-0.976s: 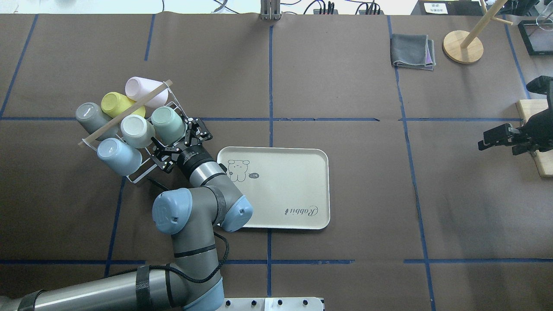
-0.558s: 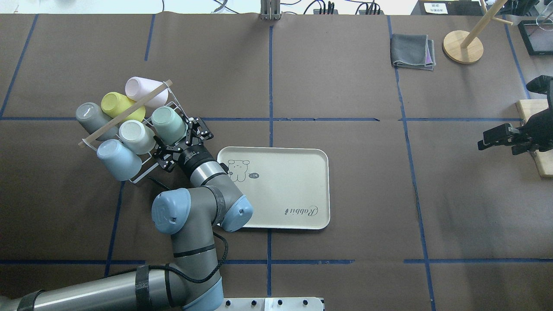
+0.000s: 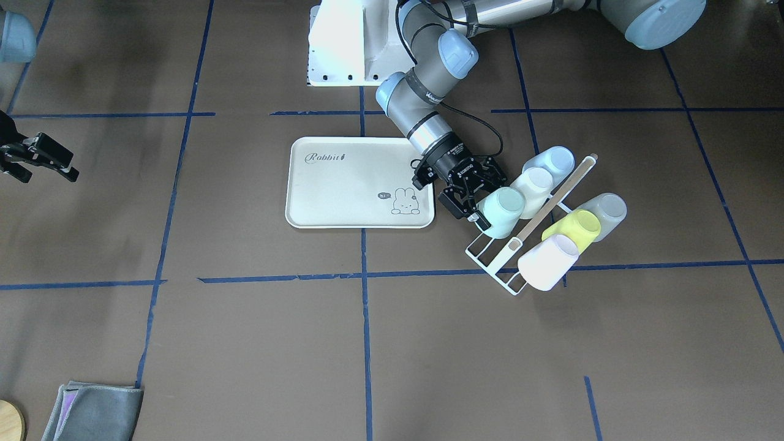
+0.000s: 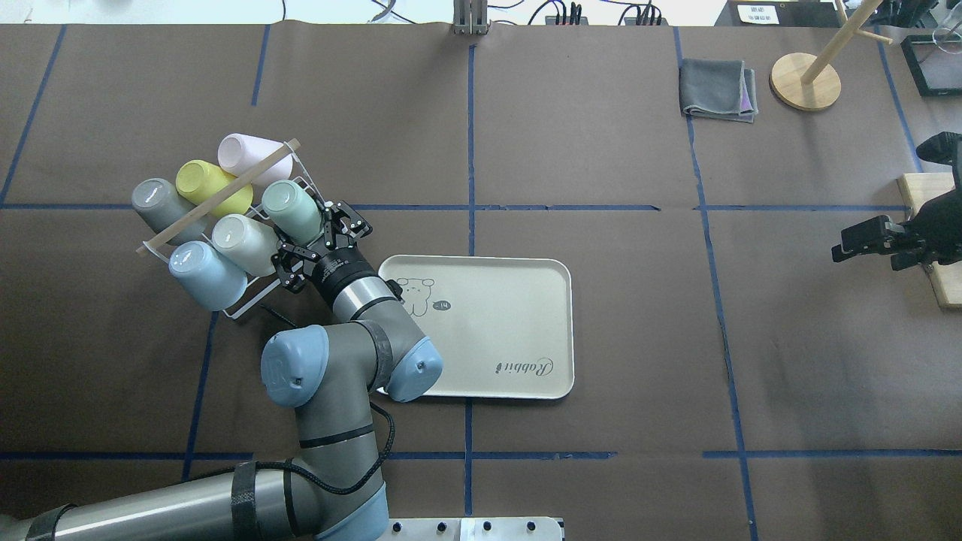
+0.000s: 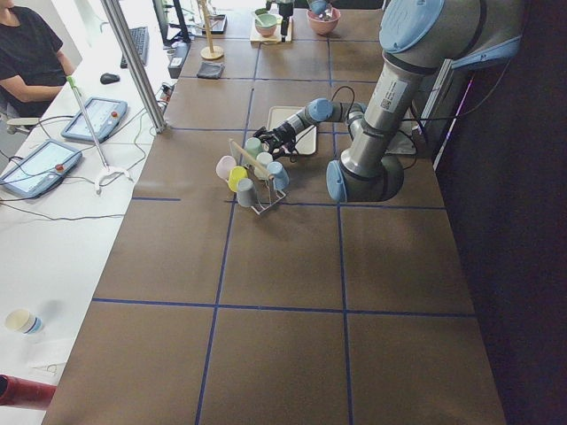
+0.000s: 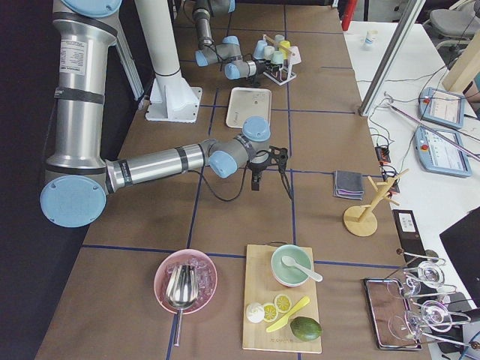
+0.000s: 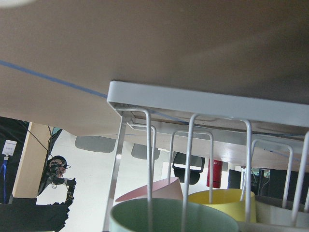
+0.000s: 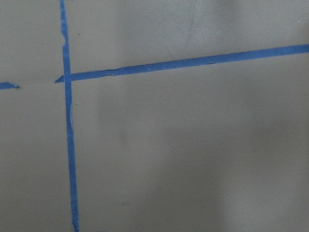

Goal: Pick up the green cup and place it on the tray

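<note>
The green cup (image 4: 288,207) (image 3: 502,212) leans bottom-up on a white wire rack (image 4: 246,300) (image 3: 490,257), at the end nearest the tray. My left gripper (image 4: 317,240) (image 3: 474,195) is closing at the cup's mouth end, one finger on each side; whether the fingers touch it is unclear. In the left wrist view the green cup's rim (image 7: 174,216) shows behind the rack wires (image 7: 188,159). The cream tray (image 4: 488,315) (image 3: 343,196) lies bare beside the rack. My right gripper (image 4: 864,252) (image 3: 50,176) hovers open far off, holding nothing.
The rack also holds pink (image 4: 244,154), yellow (image 4: 207,184), grey (image 4: 158,203), white (image 4: 242,242) and pale blue (image 4: 207,274) cups under a wooden rod (image 4: 218,195). A folded grey cloth (image 4: 718,89) and a wooden stand (image 4: 805,81) sit far right.
My left gripper has begun to close, staying about where it was at the green cup. The cup has shifted slightly toward the rod. The right arm is still.
</note>
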`<state>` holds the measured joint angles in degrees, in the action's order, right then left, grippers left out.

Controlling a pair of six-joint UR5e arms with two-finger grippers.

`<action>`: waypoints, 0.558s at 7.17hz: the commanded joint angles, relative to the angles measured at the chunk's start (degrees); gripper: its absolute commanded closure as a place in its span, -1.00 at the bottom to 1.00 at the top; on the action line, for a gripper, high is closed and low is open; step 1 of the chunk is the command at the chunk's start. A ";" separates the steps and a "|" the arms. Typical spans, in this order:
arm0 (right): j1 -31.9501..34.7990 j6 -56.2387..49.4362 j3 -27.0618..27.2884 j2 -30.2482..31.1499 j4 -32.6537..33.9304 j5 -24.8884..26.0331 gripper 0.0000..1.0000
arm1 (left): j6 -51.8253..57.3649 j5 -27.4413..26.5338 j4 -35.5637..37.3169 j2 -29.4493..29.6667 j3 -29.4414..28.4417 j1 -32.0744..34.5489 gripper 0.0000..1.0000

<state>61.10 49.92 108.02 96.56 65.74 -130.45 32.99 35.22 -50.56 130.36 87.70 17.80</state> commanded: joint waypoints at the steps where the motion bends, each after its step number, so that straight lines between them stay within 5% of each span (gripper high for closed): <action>1: -0.01 0.00 -0.09 0.03 0.00 0.02 -1.00 | 0.14 -0.07 0.20 -2.37 6.22 0.12 -0.16; 4: -0.01 0.00 -0.09 0.03 0.00 0.02 -1.00 | 0.05 0.02 0.38 -6.07 18.52 0.04 -0.16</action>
<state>61.08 49.92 107.99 96.59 65.74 -130.45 33.05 35.17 -50.23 125.39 101.35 17.91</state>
